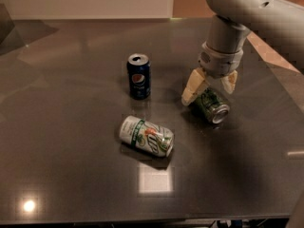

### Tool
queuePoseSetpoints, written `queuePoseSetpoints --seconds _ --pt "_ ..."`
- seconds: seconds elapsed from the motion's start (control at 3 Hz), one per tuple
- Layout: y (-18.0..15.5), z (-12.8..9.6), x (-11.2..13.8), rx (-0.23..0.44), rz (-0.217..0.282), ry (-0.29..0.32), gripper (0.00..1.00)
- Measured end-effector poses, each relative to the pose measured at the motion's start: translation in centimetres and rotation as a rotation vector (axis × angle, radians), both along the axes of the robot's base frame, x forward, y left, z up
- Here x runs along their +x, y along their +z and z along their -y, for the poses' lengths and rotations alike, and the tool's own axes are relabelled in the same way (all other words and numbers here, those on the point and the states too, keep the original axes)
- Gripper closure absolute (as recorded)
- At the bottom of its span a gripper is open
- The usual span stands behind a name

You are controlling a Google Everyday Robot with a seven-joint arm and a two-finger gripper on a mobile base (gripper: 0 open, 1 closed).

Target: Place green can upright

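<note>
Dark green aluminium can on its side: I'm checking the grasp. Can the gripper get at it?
Probably yes: the gripper hangs right over the dark green aluminium can, fingers open on either side, nothing in between.

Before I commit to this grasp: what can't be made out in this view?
- green can, camera view: its far end is hidden behind the gripper, which sits directly over it, so contact there cannot be judged.
- arm, camera view: cut off by the top and right edges.
- table, camera view: its near edge runs out of the frame.
</note>
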State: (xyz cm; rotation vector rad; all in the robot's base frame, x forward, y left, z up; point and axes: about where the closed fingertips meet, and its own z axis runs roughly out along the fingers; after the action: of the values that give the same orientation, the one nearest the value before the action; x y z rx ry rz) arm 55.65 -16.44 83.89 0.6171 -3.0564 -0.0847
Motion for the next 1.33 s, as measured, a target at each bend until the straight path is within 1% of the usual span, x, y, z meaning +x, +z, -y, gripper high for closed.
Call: queuePoseSetpoints --seconds 0.33,0.67,1.0,1.33 --pt "-0.5 -0.6 0.3 0.008 -0.018 0.012 0.41" --pt "-0.2 -0.8 1.0 -0.01 -0.024 0.063 0.64" --pt "2.0 -0.5 2.3 0.011 0.053 0.152 0.87" --pt "4.9 0.0 3.8 0.03 0.167 0.283 1.0"
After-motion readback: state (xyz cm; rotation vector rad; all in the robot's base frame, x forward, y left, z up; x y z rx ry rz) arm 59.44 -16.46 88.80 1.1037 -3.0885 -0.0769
